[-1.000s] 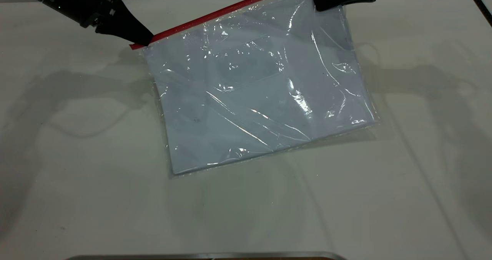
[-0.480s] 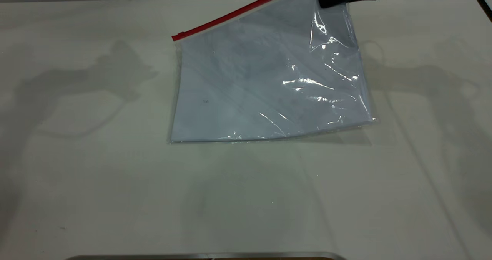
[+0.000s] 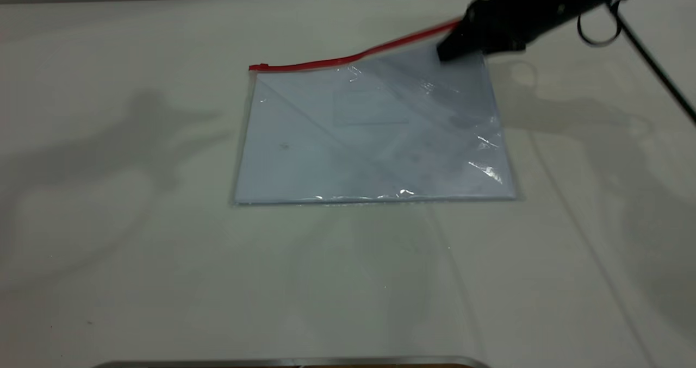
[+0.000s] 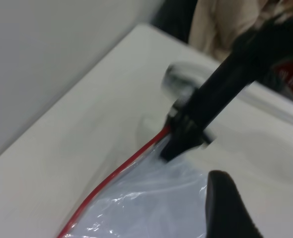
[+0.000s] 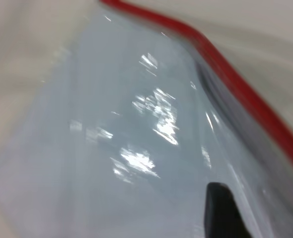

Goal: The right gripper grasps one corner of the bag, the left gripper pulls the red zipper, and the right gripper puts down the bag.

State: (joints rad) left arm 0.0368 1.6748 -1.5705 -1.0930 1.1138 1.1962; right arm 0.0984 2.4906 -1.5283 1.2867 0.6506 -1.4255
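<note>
The clear bag (image 3: 375,139) with white paper inside lies almost flat on the white table. Its red zipper (image 3: 348,59) runs along the far edge, with the slider tab (image 3: 261,66) at the left end. My right gripper (image 3: 448,52) is opening at the bag's far right corner (image 3: 447,28) at the end of the red strip and letting it go. The left wrist view shows this gripper (image 4: 179,144) beside the red zipper (image 4: 116,171). One right finger (image 5: 221,213) lies on the plastic. My left gripper (image 4: 263,186) is open, empty and out of the exterior view.
The white table (image 3: 109,248) spreads around the bag. A metal edge (image 3: 293,362) lies along the near side. The right arm's cable loop (image 3: 598,28) and thin rod (image 3: 658,69) hang over the far right.
My left gripper let go of the zipper's left end and withdrew out of the exterior view. My right gripper came down with the corner, and the bag settled nearly flat.
</note>
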